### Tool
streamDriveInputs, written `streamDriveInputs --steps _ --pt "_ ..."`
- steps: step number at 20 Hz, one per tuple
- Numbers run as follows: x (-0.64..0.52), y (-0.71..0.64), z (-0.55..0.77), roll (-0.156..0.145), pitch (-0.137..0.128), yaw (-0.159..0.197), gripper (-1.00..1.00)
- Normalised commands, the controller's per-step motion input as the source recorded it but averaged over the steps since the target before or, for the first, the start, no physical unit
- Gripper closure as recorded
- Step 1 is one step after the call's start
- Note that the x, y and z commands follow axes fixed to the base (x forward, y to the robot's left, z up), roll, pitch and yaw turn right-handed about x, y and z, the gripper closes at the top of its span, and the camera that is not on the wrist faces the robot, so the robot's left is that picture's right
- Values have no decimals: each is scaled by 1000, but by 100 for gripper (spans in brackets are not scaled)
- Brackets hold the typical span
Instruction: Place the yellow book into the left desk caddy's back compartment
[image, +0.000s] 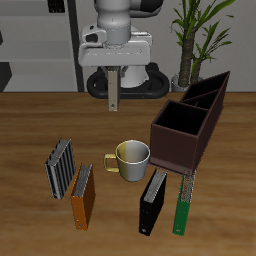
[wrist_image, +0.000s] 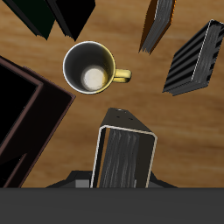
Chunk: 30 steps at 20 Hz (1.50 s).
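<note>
My gripper (image: 113, 74) is shut on the yellow book (image: 113, 92), which hangs upright from it above the table, farther back than the mug and apart from the caddy. In the wrist view the book (wrist_image: 123, 159) shows its grey striped page edge. The left desk caddy (image: 186, 140), a long dark maroon box, stands beside the mug. Its back compartment (image: 212, 92) is the smaller divided end farthest from the table's front edge. A part of the caddy's wall shows in the wrist view (wrist_image: 26, 109).
A cream mug (image: 132, 156) (wrist_image: 89, 68) stands in front of the held book. A grey-and-white striped book (image: 62, 166) (wrist_image: 196, 58), an orange book (image: 82, 196) (wrist_image: 157, 24), a black book (image: 152, 201) and a green book (image: 183, 206) lie near the table's front edge.
</note>
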Motion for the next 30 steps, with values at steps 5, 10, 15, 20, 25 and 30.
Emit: streamDriveInputs --steps 5,10,15,20,25,30 --pt "-329 532 218 30 -36 -9 100" --pt "-147 264 4 35 7 7 100" --pt "-234 278 -33 19 -8 27 100" --pt "-153 171 -67 1 15 9 100" --pt "-98 256 -99 21 10 28 100" --pt "-18 271 3 22 6 -8 100"
